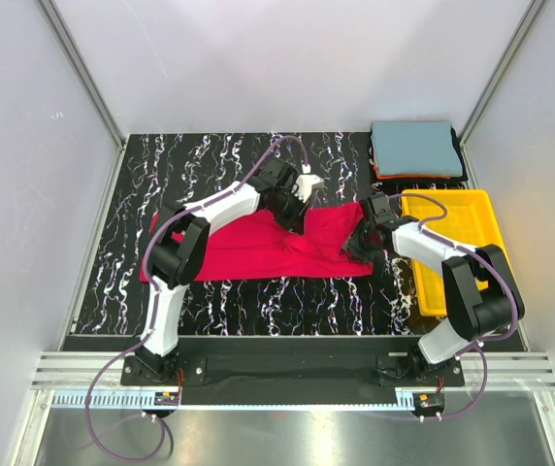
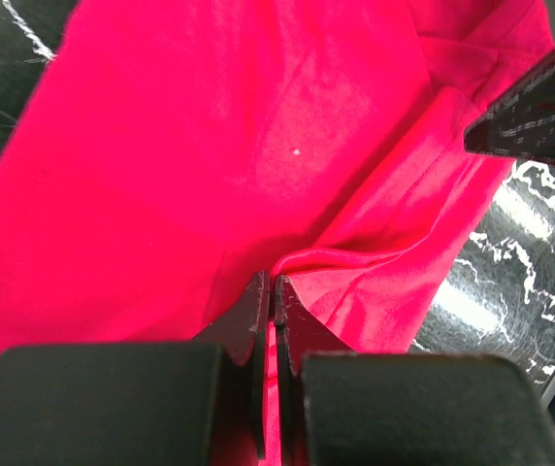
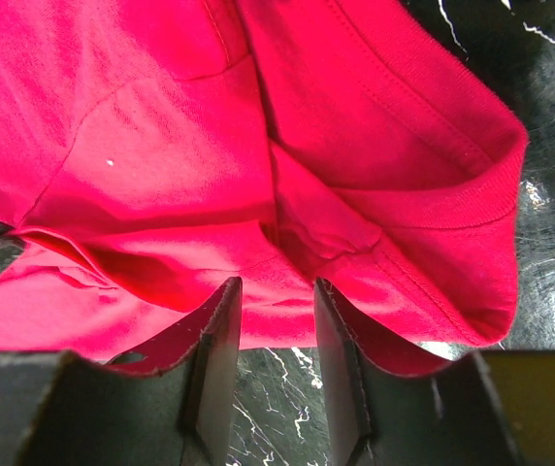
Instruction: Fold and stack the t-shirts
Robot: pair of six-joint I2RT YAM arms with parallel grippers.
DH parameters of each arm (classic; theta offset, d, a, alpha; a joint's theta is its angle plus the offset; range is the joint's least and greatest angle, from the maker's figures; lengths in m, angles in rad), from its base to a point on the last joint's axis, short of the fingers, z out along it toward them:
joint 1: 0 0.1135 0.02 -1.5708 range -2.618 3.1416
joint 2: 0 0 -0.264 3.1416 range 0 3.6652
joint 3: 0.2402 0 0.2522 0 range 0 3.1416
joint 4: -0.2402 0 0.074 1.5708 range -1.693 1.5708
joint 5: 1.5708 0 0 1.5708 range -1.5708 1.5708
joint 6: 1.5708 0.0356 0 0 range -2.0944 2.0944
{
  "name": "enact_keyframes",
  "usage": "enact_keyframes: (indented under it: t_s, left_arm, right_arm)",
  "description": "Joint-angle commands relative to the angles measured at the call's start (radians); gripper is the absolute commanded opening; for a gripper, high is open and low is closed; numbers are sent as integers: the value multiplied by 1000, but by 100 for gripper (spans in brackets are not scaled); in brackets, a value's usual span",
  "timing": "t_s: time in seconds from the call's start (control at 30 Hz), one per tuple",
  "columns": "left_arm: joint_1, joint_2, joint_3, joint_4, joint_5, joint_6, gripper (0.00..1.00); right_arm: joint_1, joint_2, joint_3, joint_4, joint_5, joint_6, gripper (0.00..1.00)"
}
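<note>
Cloth: red t-shirt (image 1: pixel 268 250) spread at centre of tabletop (image 1: pixel 210 165); judged light, limp, sags between grips | left hand (image 2: pixel 270 286): fingers together, clamped on a fold right of shirt's middle | right hand (image 3: pixel 277 283): fingers apart at 3 o'clock hem | best hold: hems, corners

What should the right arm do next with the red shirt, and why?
Probably close the right gripper on the cloth. Its jaws stand open at the edge of the red t-shirt, while the left gripper is shut on a fold. With both holding, the arms could lift and fold it.
</note>
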Motion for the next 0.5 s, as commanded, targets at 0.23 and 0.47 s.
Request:
enact_keyframes:
  t_s: [0.23,0.47]
  left_arm:
    - [55,-16,21,64,-44,-120,0]
    - [61,-57,-71,133,-51,-214,0]
  right_arm:
    - [-6,-44,14,25,26,-1,43]
    - [-6,-38,36,27,42,-13,39]
